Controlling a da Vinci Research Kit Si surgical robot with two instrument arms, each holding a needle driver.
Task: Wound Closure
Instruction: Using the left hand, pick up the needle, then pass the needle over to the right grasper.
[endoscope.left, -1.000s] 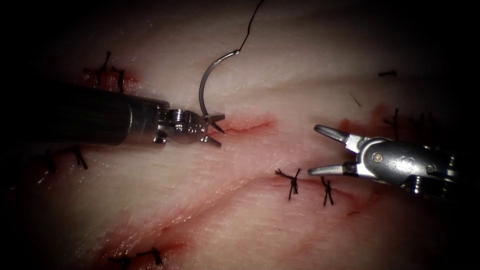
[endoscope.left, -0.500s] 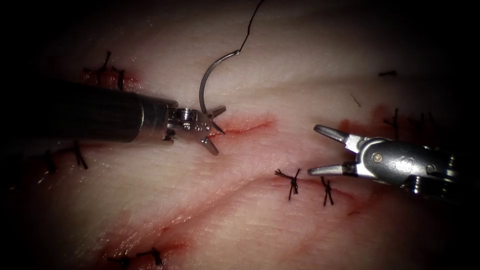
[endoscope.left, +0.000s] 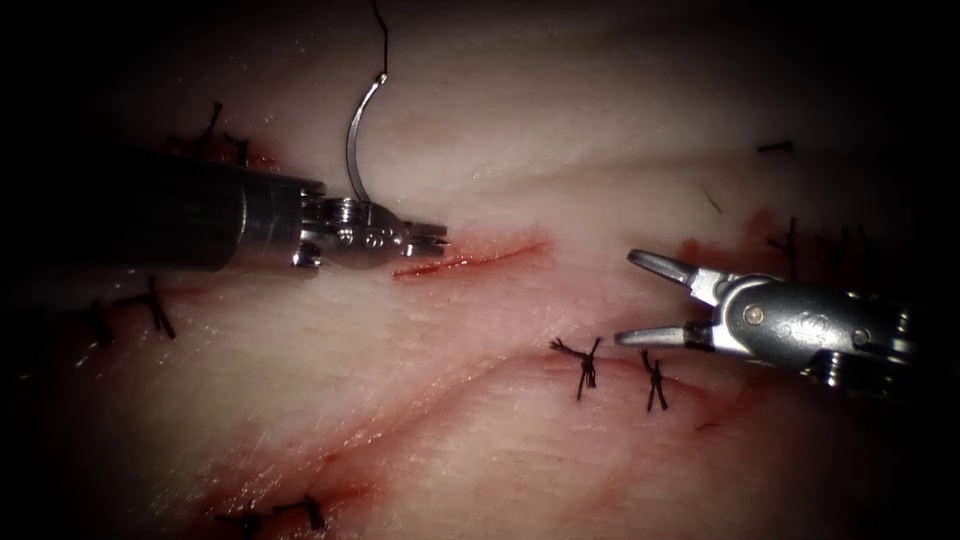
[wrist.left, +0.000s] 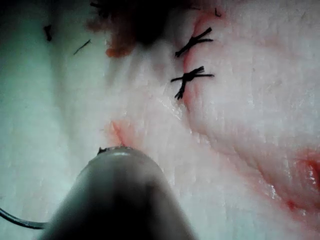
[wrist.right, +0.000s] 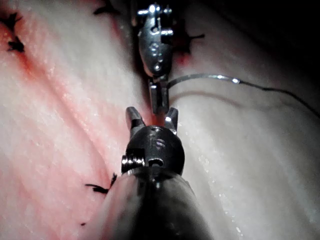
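The curved needle (endoscope.left: 356, 140) stands clear of the tissue (endoscope.left: 480, 400), arching up toward 12 o'clock from the left tool (endoscope.left: 425, 238), whose jaws are clamped together on it near its pointed end. The dark thread (endoscope.left: 381, 35) trails from the needle's blunt end out toward 12 o'clock. In the right wrist view the same needle (wrist.right: 200, 77) curves away from the left tool (wrist.right: 159, 102) toward 3 o'clock, with thread (wrist.right: 285, 95) running on from it. The jaw tips sit at the left end of a short red cut (endoscope.left: 470, 258). At 3 o'clock from the cut, well apart, the right tool (endoscope.left: 632, 300) hovers with its jaws spread wide, holding nothing. Two knotted stitches (endoscope.left: 585, 362) lie just beside its lower jaw, on a longer closed cut.
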